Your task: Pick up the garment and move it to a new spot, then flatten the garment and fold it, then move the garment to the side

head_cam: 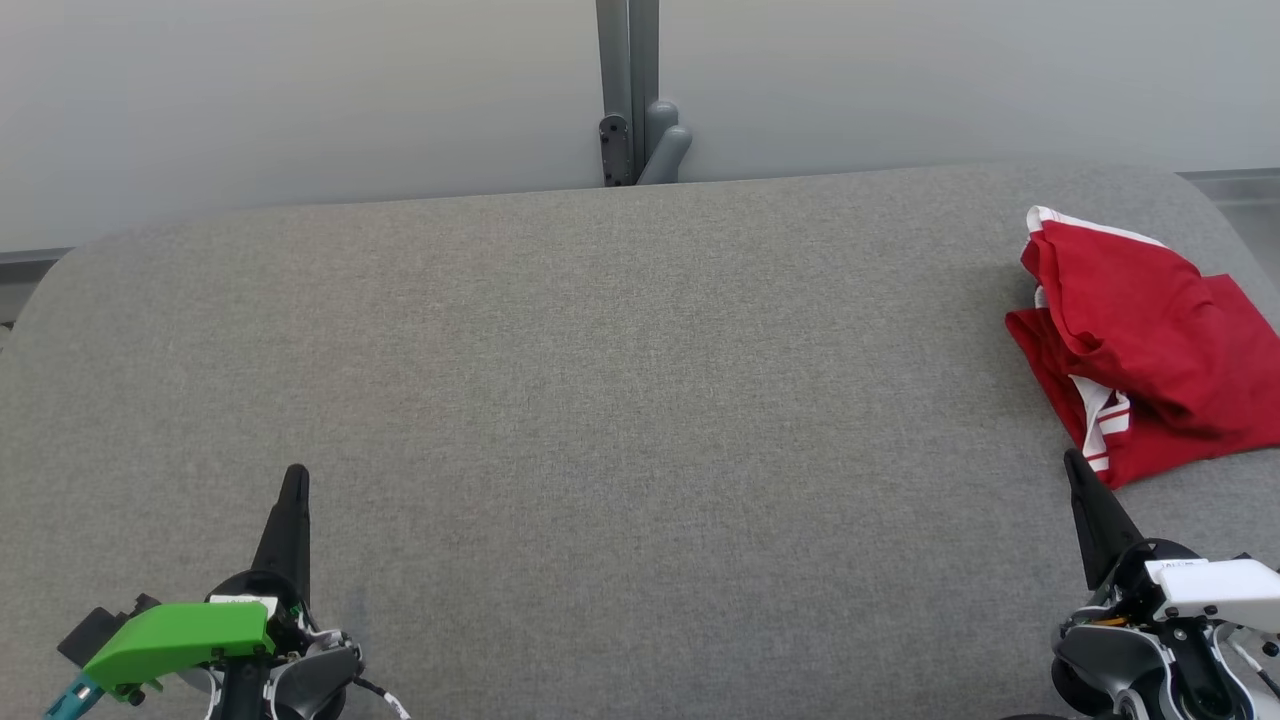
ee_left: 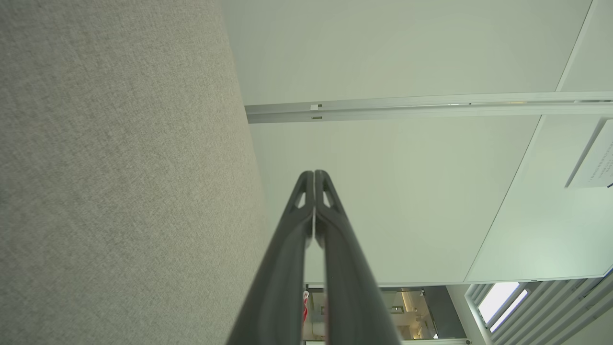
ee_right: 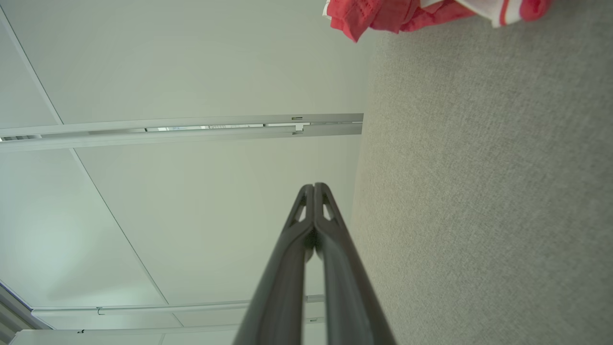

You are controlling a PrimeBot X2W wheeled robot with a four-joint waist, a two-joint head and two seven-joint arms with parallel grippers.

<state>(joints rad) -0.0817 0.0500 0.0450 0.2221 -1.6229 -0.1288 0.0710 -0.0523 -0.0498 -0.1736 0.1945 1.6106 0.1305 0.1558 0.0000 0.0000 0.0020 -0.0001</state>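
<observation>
**Red garment at the counter's right edge, both claws closed and low**

From the head camera I see a wide grey fabric-covered counter (head_cam: pixel 600 400). Its far edge runs along a pale wall and rounds off at 10 and 2 o'clock. The whole middle and left of the surface is bare cloth, open room from 9 o'clock across to the centre.

The garment (head_cam: pixel 1140 350), red with white stripes, lies crumpled and partly folded over itself at 3 o'clock, near the counter's right edge. It runs out of the picture there. In the right wrist view its red folds (ee_right: pixel 383 12) sit at 12 o'clock.

A grey post with a bracket (head_cam: pixel 630 100) stands behind the far edge at 12 o'clock, off the surface.

The left claw (head_cam: pixel 293 480) sits at 7 o'clock and points up the view, with a green cover (head_cam: pixel 175 640) behind it. Its fingers are pressed together on nothing. The right claw (head_cam: pixel 1075 465) sits at 4 o'clock, just below the garment's near corner, also pressed together and empty.
</observation>
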